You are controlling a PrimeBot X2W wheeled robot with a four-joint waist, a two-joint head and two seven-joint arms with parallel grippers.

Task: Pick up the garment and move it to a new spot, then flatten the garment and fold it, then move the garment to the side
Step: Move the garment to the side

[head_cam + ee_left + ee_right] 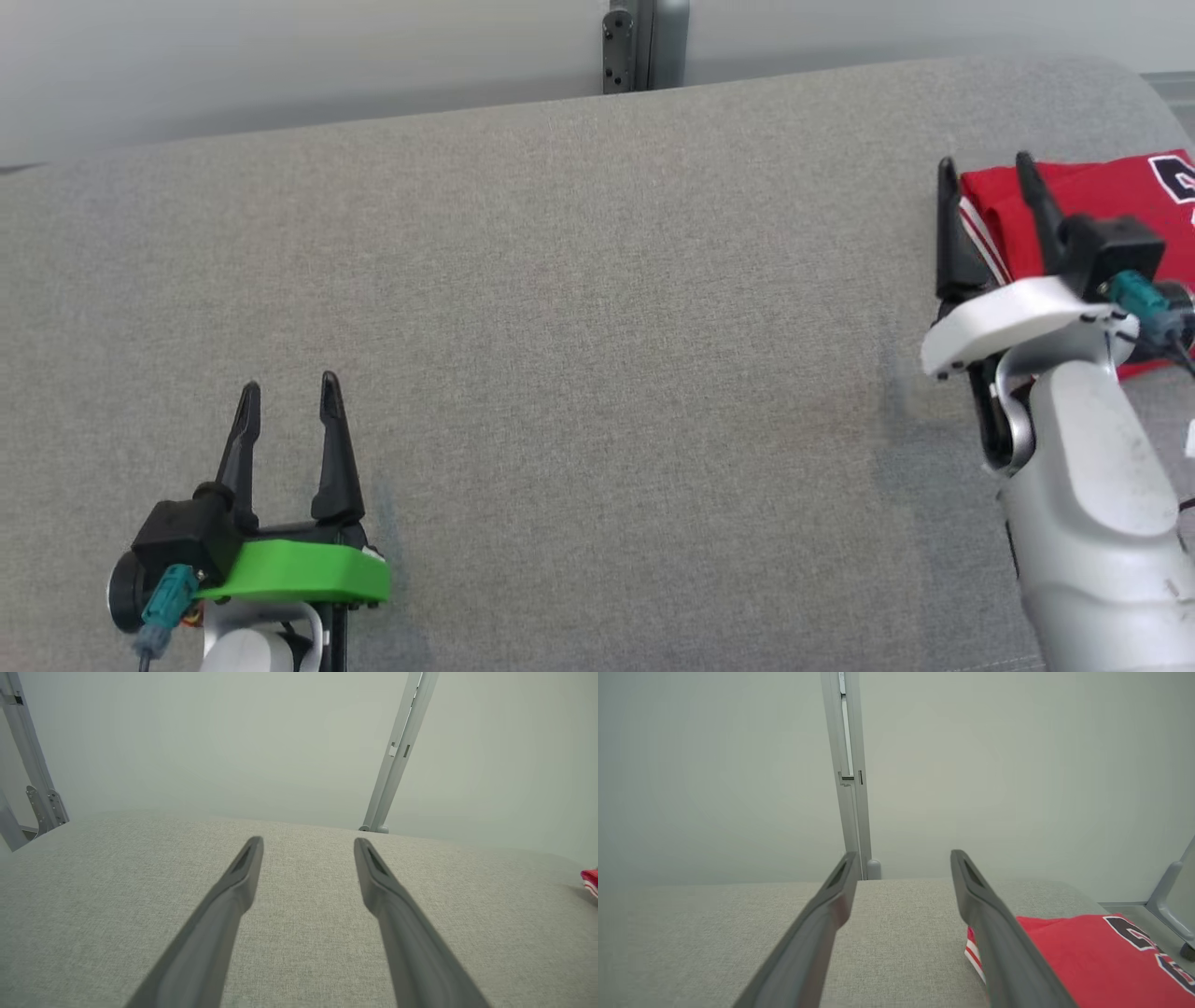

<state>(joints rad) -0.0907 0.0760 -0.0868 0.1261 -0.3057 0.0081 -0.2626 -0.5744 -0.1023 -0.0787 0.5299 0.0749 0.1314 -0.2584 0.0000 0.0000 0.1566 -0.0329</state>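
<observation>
– Since garment lies folded at right edge of grey surface, final step looks done?
– Likely: right gripper hovers at its edge, left gripper well apart; both wide open, empty.

Light is soft, even and fairly bright in all three views, with no glare or hard highlights. In the head view a faint, diffuse shadow lies on the grey fabric surface just left of the pale forearm at the lower right, and a weaker one lies beside the left gripper at the lower left. The wrist views look washed out, with a greenish-grey cast. Their fingers blur toward the bottom edge, and the metal posts lean with wide-angle distortion. The red garment reads vivid at the lower right.
</observation>
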